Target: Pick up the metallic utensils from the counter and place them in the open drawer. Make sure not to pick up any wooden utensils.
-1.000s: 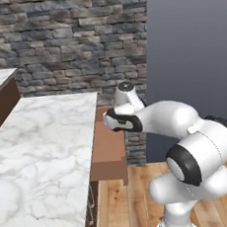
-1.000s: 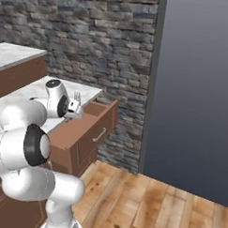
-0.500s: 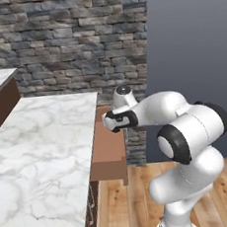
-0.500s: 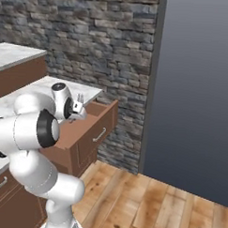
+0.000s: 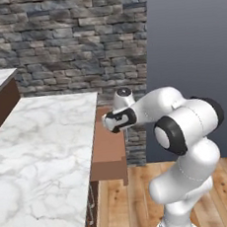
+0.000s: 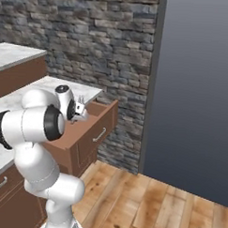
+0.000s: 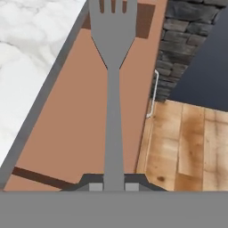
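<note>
Gripper [image 7: 113,187] clamped on grey fork [image 7: 113,89], over the open drawer [image 7: 84,133].
Fork's tines point away from the fingers; marble counter [image 5: 41,158] just beside, stone wall [image 5: 63,41] behind.

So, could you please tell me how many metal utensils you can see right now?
1: a grey fork, held in the shut hand by its handle above the open drawer. Others may lie beyond what these views cover.

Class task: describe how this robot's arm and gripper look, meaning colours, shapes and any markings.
The white arm is made of glossy rounded segments joined by dark grey ring joints. No cables or markings are visible. The gripper has two small dark fingertips with light grey square pads.
</note>
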{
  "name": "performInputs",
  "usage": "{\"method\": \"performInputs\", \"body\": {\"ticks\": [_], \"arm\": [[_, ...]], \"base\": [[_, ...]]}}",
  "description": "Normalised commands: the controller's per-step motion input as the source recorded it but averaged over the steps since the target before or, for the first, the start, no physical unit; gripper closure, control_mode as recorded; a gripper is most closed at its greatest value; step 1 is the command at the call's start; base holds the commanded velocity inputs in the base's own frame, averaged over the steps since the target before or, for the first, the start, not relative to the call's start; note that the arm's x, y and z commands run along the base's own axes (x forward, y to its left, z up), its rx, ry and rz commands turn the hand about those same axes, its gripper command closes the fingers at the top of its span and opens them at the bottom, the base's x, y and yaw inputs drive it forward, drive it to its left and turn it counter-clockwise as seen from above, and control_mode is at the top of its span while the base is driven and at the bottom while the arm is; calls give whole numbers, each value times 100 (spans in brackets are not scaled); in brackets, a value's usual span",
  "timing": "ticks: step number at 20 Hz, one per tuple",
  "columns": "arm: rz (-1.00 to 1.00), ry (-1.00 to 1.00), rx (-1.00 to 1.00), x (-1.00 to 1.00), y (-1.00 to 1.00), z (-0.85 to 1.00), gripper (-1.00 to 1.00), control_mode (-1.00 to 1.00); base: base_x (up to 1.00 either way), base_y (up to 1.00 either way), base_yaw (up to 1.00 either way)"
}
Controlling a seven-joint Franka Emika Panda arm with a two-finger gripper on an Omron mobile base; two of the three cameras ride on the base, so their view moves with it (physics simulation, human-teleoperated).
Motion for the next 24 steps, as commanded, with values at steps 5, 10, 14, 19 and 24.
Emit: {"method": "performInputs", "body": {"ticks": [5, 10, 14, 19, 24], "arm": [[22, -5, 0, 18, -22, -9, 100, -100], [22, -5, 0, 28, -16, -3, 100, -100], [23, -2, 0, 32, -13, -4, 100, -100], [21, -2, -3, 27, -4, -5, 100, -100], [3, 2, -1, 19, 0, -1, 100, -100]], "base": [[0, 0, 0], [0, 0, 0], [0, 0, 0], [0, 0, 0], [0, 0, 0]]}}
